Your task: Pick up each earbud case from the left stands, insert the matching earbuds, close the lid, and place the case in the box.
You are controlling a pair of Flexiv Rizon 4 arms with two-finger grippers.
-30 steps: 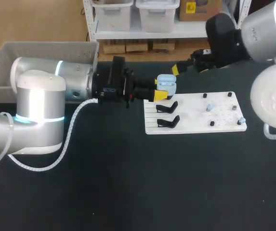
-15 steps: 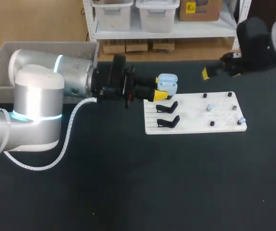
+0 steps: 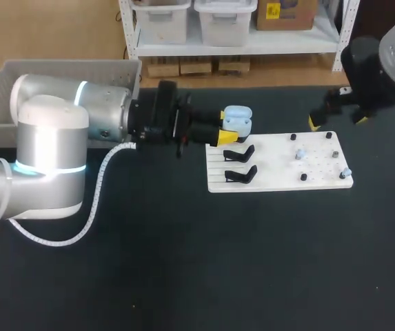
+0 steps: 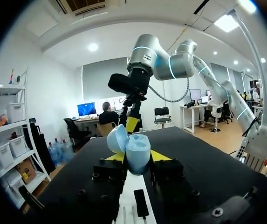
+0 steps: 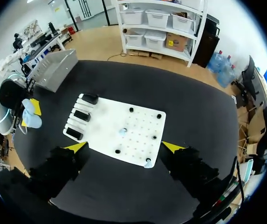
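A white board (image 3: 273,178) lies toward the tabletop's far edge, with black stands (image 3: 239,174) along its left edge. Over its far left corner the left claw (image 3: 226,126) grips the pale blue earbud case (image 3: 237,118) (lid open). The right claw (image 3: 335,117) hangs spread over its far right corner.

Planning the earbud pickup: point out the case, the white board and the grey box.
case (image 3: 237,121): head view, its blue body.
white board (image 3: 273,168): head view, bare middle.
grey box (image 3: 66,69): head view, far wall.
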